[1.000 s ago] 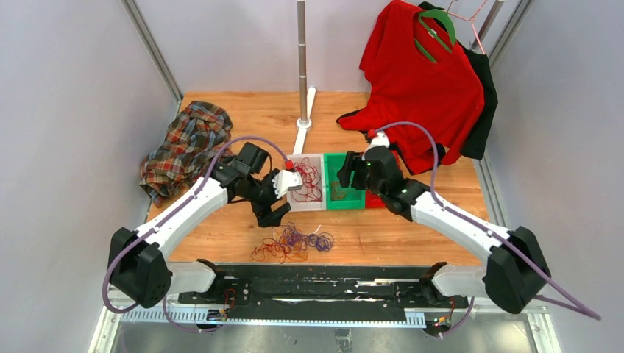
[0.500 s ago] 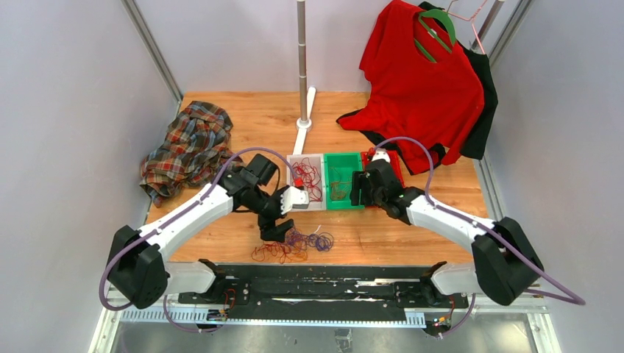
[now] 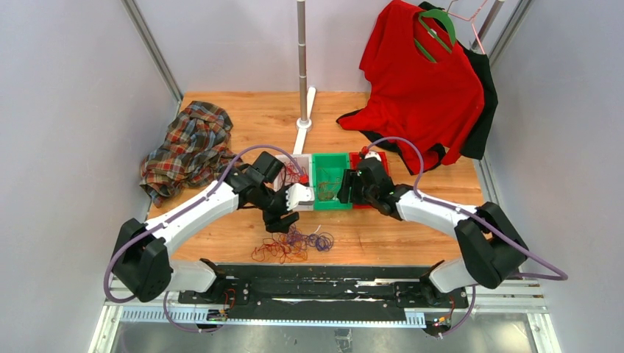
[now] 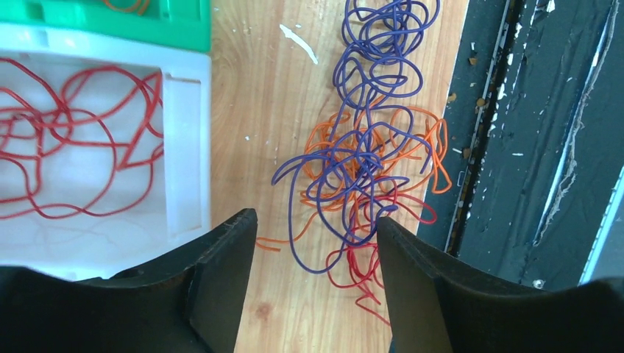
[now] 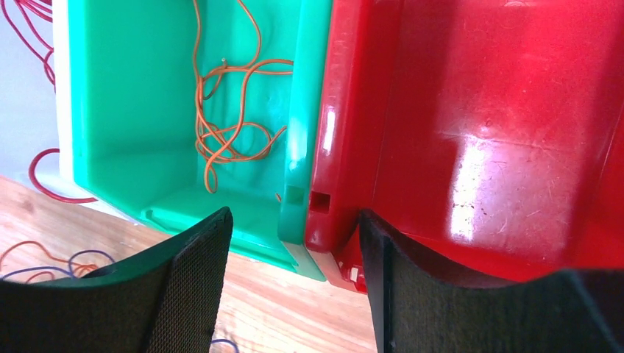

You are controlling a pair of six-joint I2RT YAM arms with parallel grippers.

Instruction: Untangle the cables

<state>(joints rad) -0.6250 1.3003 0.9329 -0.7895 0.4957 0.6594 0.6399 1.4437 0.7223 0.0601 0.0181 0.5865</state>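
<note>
Near edge of bench (image 3: 243, 118), centre: one tangle (image 4: 368, 169) of purple, orange and red cables, knotted; I judge most of the work is left. Mid-bench, three bins in a row: white bin (image 4: 188, 147) with red cables (image 4: 73, 140); green bin (image 5: 118, 147) with orange cables (image 5: 235, 125); red bin (image 5: 478, 147), none visible. Left arm (image 3: 199, 206): pitched down, left claw (image 4: 316, 220) spread over the tangle's edge, gripping nothing. Right arm (image 3: 434, 209): folded inward, right claw (image 5: 294, 228) spread astride the green and red bins' adjoining walls, empty.
</note>
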